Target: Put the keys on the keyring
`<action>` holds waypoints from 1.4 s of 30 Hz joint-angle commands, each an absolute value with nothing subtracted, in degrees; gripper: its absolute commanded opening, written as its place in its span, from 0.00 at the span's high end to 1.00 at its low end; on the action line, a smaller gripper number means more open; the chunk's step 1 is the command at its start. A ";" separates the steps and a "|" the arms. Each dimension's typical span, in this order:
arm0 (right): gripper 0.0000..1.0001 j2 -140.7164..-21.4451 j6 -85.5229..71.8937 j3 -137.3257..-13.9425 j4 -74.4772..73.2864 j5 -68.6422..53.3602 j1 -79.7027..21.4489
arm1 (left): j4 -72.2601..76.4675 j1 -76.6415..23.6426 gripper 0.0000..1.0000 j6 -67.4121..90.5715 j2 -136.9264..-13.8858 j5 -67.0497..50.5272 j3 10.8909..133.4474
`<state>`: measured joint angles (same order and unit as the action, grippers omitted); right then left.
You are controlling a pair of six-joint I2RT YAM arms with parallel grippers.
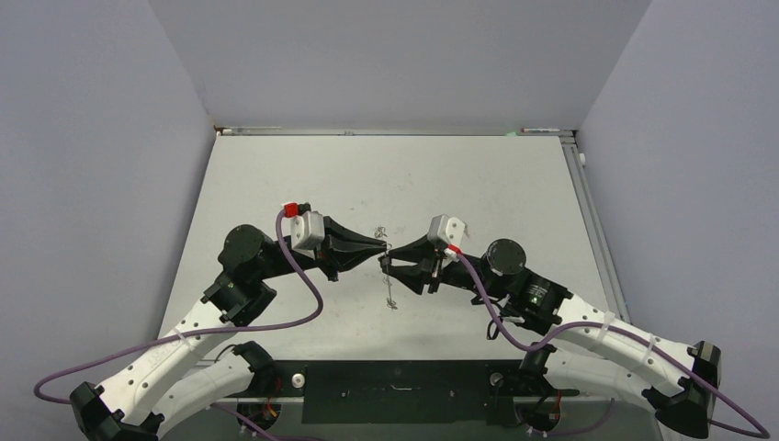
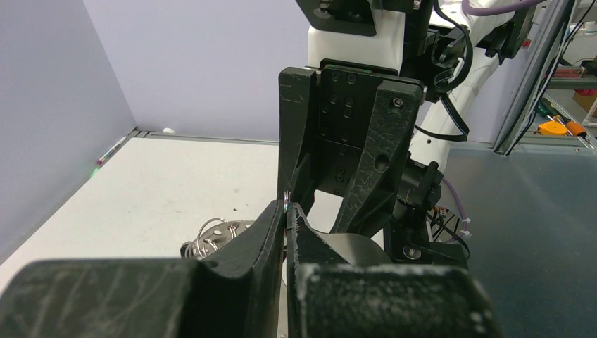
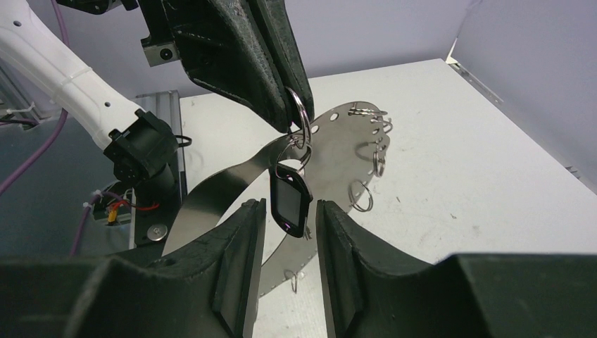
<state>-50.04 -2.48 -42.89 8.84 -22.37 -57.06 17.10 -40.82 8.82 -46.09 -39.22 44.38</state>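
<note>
**One key looks hung, the other unseen**

My left gripper (image 3: 290,121) is pinched shut on a loop (image 3: 307,121) of the keyring (image 3: 338,149), above the table's (image 1: 303,184) middle. A key (image 3: 288,197) hangs from that loop, between my right gripper's (image 3: 288,211) half-open fingers, which hold nothing. I judge that key threaded; I cannot see the second.

A white table (image 1: 276,175) stands boxed in by pale lilac walls (image 1: 83,138), with an aluminium rail (image 1: 590,211) running along its right edge. A pen (image 2: 105,153) lies against the wall, and orange-handled tools (image 2: 557,128) lie outside the enclosure.
</note>
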 commanded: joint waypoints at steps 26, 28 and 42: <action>0.95 -51.97 -1.48 -44.30 10.21 -20.99 -57.23 | 21.99 -40.52 1.00 9.93 -45.17 -39.25 44.46; 0.95 -51.36 -0.47 -45.92 6.47 -19.54 -57.30 | 22.02 -40.52 1.00 10.00 -45.22 -39.60 44.41; 0.95 -50.11 5.62 -53.01 -4.26 -15.76 -57.26 | 21.45 -40.52 1.00 9.71 -46.09 -39.95 44.76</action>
